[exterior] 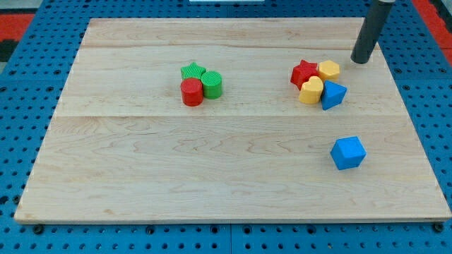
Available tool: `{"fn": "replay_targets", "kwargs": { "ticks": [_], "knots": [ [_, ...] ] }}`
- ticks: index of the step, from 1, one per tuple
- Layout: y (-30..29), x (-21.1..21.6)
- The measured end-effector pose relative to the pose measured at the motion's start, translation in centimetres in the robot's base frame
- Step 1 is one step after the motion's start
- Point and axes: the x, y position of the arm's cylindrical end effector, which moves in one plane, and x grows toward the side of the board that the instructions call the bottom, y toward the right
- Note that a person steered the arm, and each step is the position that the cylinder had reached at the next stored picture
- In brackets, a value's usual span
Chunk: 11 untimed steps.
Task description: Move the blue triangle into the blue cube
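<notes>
Matt pale wood board [212, 162], ridged red cylinder [191, 92]

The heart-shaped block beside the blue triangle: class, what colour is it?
Yellow. The heart-shaped block touches the blue triangle, shown in the camera view.

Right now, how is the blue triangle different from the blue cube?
The blue triangle is wedge-shaped with a pointed end; the blue cube is boxy. The blue triangle touches the yellow heart in a cluster, while the blue cube sits alone, nearer the view's bottom. My tip is closer to the blue triangle. Both are blue and rest on the wooden board.
</notes>
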Motion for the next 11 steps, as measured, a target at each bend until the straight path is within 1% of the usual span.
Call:
{"fn": "replay_targets", "kwargs": {
  "ticks": [2,3,4,6,9,10,11],
  "knots": [
    [-0.8,-0.3],
    [-3.4,-0.3],
    [-8.0,-0.1],
    [-7.1,5.2],
    [-7.3,15.1],
    [-6.9,14.5],
    [-3.7,12.8]
  ]
}}
